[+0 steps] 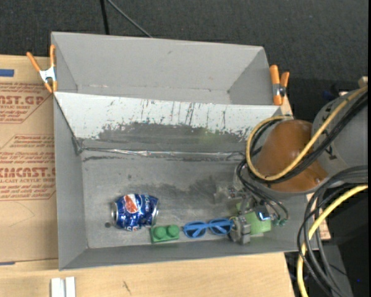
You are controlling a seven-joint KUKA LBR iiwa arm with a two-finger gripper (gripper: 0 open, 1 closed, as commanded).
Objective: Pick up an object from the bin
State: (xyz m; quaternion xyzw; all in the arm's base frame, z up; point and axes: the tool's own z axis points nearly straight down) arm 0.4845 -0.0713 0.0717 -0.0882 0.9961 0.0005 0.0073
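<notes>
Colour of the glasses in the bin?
Blue. The glasses show best in the camera view.

The claw (pixel 242 230) conceals the right end of the blue glasses (pixel 205 229); cables (pixel 249 150) partly obscure the claw; the arm (pixel 290 156) is cropped.

Light is even and fairly bright, diffuse, prob. from above. Grey bin (pixel 154 67): upper back wall is the lightest area, flat, no hot spots. The floor below it is darker, w/ a mottled band. Soft shadow in bin's right-front corner, under the orange cover (pixel 287 156) & cables (pixel 252 142). Small highlights on the crushed blue can (pixel 135 211) at bin's left-front, and a faint sheen on the cover. Above & right of bin the surround is very dark, w/ little detail.
</notes>
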